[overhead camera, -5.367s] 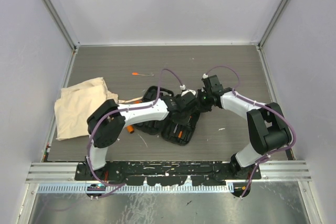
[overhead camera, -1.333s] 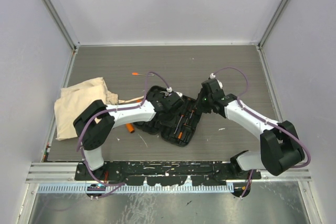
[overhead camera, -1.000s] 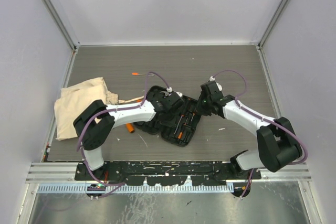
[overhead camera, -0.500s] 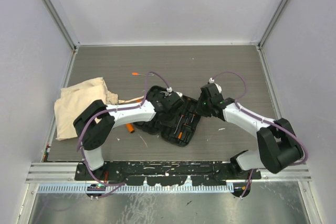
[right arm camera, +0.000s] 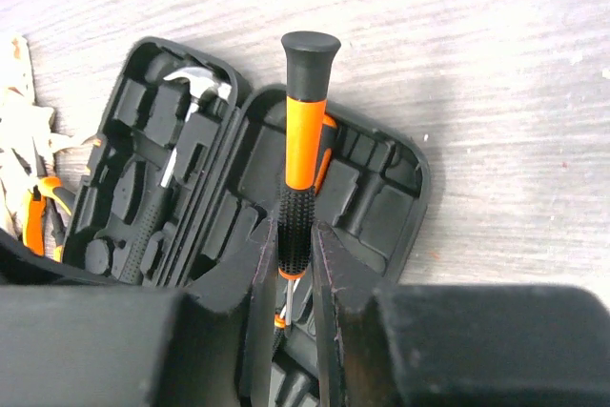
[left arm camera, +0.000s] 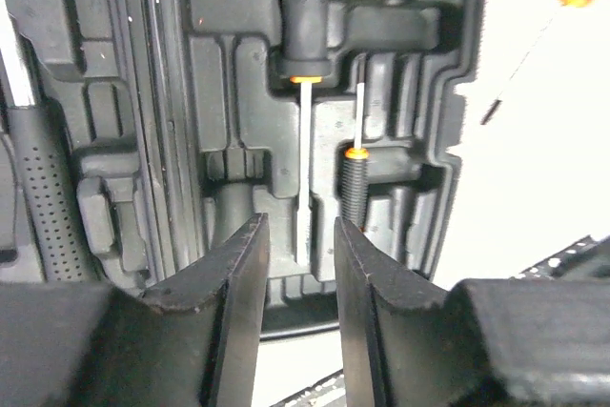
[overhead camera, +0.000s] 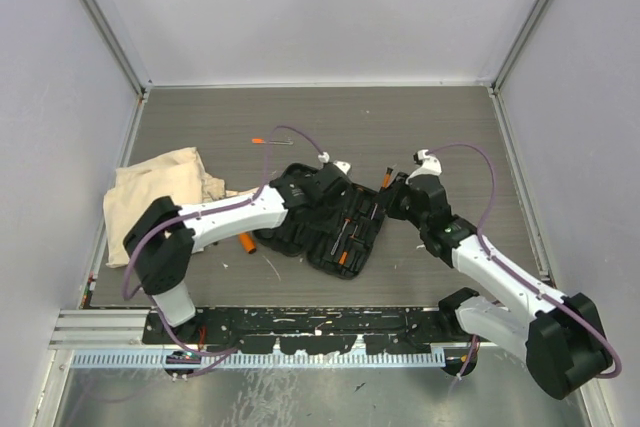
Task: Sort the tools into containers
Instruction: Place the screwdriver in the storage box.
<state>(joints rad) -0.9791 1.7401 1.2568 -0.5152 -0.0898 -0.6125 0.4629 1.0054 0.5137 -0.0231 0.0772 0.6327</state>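
The black tool case (overhead camera: pixel 322 237) lies open at the table's middle. My left gripper (overhead camera: pixel 336 201) hovers over it, open, nothing between its fingers (left arm camera: pixel 238 274). Below them a black-and-orange screwdriver (left arm camera: pixel 305 7) and a smaller driver (left arm camera: pixel 355 188) lie in moulded slots, and the hammer handle (left arm camera: pixel 43 197) rests in the left half. My right gripper (right arm camera: pixel 291 245) is shut on an orange-and-black screwdriver (right arm camera: pixel 301 131), held upright over the case's right half (right arm camera: pixel 381 188). The hammer head (right arm camera: pixel 195 78) shows in the other half. A thin orange-tipped driver (overhead camera: pixel 270 141) lies beyond the case.
The beige cloth bag (overhead camera: pixel 160 202) is crumpled at the left. Orange-handled pliers (right arm camera: pixel 38 216) lie between bag and case, an orange handle (overhead camera: pixel 245 242) showing from above. A thin pale stick (overhead camera: pixel 271 267) lies near the front. Metal rails edge the table.
My left gripper has opened and shifted slightly left over the case. My right arm has risen, its gripper now shut on the screwdriver.
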